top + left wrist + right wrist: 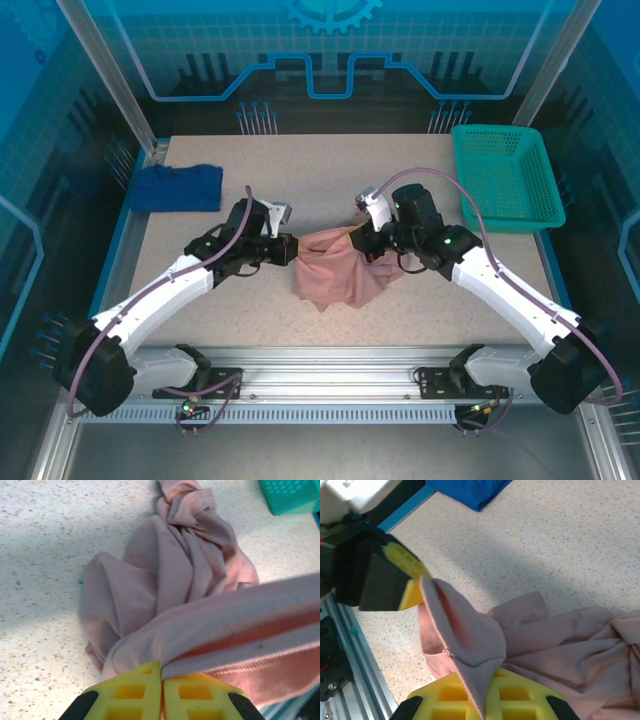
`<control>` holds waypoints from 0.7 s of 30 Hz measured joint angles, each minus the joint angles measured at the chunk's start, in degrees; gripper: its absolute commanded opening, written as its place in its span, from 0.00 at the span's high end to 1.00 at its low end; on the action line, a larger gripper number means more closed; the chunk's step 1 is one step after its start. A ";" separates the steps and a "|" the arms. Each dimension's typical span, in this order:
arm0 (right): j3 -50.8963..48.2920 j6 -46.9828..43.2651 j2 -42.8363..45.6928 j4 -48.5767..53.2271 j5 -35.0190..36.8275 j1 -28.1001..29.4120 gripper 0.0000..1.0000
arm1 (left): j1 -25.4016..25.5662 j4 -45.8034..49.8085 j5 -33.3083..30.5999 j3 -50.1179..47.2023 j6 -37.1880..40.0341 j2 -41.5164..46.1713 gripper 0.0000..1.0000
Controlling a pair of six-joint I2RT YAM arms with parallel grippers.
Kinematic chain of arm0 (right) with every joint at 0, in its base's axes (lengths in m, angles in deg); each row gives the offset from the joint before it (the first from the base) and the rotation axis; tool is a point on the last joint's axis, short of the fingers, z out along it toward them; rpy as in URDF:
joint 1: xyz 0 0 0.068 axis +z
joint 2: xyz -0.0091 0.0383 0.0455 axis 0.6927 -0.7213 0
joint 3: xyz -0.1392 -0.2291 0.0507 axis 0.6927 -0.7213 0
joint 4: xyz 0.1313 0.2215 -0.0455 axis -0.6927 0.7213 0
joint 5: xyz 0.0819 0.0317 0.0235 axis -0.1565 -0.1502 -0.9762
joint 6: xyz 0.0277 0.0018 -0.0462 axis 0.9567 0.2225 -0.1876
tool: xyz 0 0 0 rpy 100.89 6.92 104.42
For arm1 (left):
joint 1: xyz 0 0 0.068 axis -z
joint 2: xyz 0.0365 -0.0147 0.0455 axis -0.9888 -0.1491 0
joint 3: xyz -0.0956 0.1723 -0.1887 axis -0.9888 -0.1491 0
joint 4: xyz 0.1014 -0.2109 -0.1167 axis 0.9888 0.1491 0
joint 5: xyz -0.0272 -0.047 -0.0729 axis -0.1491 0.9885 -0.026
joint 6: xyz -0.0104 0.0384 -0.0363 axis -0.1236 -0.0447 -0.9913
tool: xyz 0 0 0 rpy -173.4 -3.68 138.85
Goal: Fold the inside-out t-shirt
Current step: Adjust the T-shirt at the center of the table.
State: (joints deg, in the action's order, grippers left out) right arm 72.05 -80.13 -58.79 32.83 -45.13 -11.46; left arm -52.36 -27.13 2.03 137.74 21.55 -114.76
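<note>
Yellow fingertips of the left gripper are clenched on a hem of the inside-out t-shirt. The right gripper pinches another fold of it. The shirt is bunched between the two and lies around the middle of the desk, a little toward its near edge. A dark blue cloth sits at the far left corner and a green basket at the far right.

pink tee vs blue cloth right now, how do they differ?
Colour: the t-shirt is dusty pink, the blue cloth dark blue. Place: the t-shirt lies near centre, the blue cloth at the far-left corner. State: the t-shirt is pinched by the left gripper and right gripper, the blue cloth lies untouched. Both are soft fabric.
</note>
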 measured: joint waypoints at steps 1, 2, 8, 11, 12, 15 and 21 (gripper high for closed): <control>0.22 0.02 -0.22 0.24 -0.22 -0.79 1.00 | 0.00 -0.20 0.92 -0.35 0.11 0.39 0.92; 0.31 0.04 -0.31 0.37 -0.52 -1.46 1.00 | 0.04 -0.26 1.55 -0.52 0.15 0.52 0.92; 0.20 1.38 -0.44 1.62 -5.29 -6.86 1.00 | 2.60 -0.76 3.52 -0.76 1.66 -0.59 0.94; -0.81 3.06 -0.42 1.79 -6.36 -8.48 1.00 | 5.14 -0.92 3.98 -0.70 2.95 -3.26 0.93; -1.33 3.74 -0.42 2.16 -6.29 -8.81 1.00 | 6.08 -0.87 4.24 -0.63 3.37 -4.33 0.93; -2.49 5.05 -0.42 3.91 -4.48 -9.46 1.00 | 8.17 -0.85 5.11 -0.20 4.68 -7.02 0.93; -3.41 5.60 -0.22 6.16 -2.19 -9.94 1.00 | 8.98 -1.14 5.88 0.02 6.08 -7.80 0.88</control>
State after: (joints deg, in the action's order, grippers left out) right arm 68.64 -74.53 -59.01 38.99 -47.31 -21.40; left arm -43.38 -28.26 7.90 137.76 27.63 -122.57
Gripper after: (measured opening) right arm 0.051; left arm 0.103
